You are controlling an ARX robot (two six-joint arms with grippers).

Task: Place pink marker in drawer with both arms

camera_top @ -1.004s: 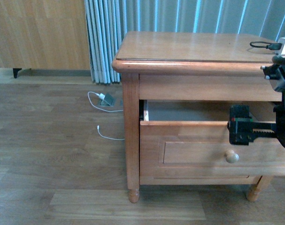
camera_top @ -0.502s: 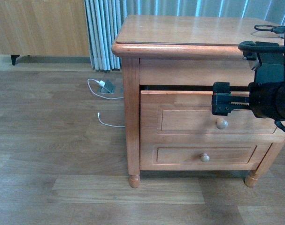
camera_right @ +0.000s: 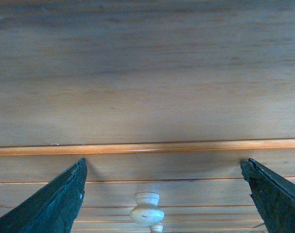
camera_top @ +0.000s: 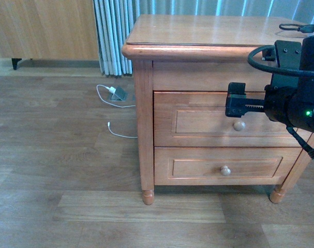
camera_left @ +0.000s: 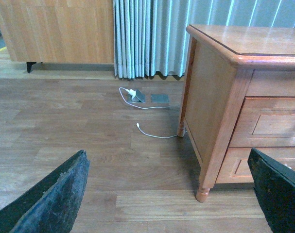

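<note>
The drawer sits flush shut; the pink marker is not visible, presumably inside. The right hand, fingers spread and empty, is against the drawer front above its knob. The left hand is open, empty. Judged finished; retreat next.

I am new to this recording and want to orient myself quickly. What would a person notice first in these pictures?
First, the bulky black right arm, its open pincer at the front of the drawer, just above the round knob. The drawer is fully shut, flush with the honey-brown cabinet. To the cabinet's left, a white cable lies on the wooden floor before grey-blue curtains.
</note>
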